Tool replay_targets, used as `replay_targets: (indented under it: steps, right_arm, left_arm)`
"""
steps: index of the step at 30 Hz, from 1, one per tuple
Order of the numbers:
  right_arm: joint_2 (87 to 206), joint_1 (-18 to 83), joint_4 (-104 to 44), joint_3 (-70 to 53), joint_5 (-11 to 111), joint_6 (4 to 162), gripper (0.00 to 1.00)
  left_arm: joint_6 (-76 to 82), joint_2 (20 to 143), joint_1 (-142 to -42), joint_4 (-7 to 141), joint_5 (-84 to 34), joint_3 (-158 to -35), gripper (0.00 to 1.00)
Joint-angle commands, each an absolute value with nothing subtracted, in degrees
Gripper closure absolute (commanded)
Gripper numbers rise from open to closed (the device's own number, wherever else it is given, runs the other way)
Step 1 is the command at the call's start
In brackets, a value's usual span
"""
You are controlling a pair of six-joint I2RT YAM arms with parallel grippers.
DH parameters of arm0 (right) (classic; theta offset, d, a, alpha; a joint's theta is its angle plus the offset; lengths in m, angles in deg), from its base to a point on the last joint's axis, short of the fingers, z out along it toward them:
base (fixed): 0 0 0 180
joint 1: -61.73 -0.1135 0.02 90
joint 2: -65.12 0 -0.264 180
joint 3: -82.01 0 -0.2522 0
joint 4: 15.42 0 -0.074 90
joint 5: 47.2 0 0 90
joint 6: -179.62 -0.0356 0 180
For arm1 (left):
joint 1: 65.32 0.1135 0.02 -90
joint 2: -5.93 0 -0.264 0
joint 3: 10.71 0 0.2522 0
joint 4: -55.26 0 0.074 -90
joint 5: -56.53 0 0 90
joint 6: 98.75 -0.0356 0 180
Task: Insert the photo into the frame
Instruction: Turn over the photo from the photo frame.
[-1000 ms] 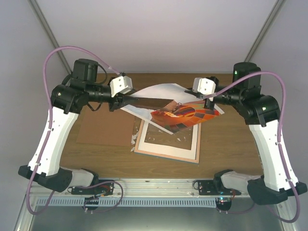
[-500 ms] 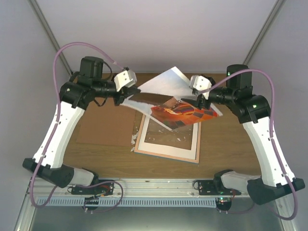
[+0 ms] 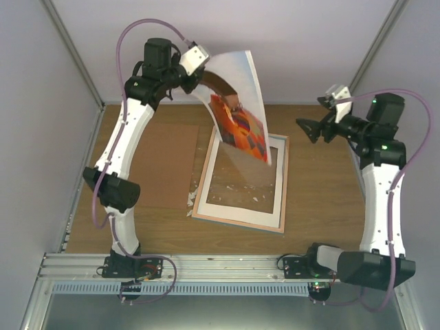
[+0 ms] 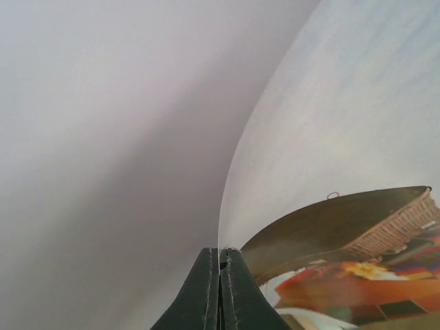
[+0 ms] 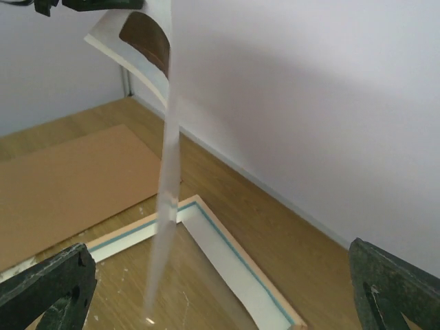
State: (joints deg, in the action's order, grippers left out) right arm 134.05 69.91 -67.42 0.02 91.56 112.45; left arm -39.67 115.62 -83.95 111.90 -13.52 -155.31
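Top external: the left gripper [image 4: 220,256] pinches the curled hot-air-balloon paper photo [image 3: 241,125] by an edge, dangling it over the flat teal-lined wooden frame [image 3: 274,226], probably for lowering in; the right gripper [image 3: 306,130] gapes empty.

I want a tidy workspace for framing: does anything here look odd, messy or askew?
Yes. White flecks, like torn scraps, litter the frame pane and the table by its near-left corner. The frame lies askew to the table edge. The photo dangles curled in the air, pinched at one edge by the shut left fingers.
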Motion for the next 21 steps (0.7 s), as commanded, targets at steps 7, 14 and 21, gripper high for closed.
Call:
replay_targets:
  steps: [7,14,21]
  right_arm:
    - [136.8,82.6,-60.8,-2.9,107.9,100.8,0.0]
    - [137.9,84.1,-57.2,-5.7,109.9,97.2,0.0]
    - [138.0,84.9,-58.3,-6.5,109.9,98.4,0.0]
  left_arm:
    - [-42.7,119.7,-83.7,92.4,-27.3,-163.7,1.0]
    - [-50.1,115.9,-88.2,92.2,-20.1,-147.7,1.0]
    - [-60.6,109.4,-96.2,91.8,-23.8,-121.0,1.0]
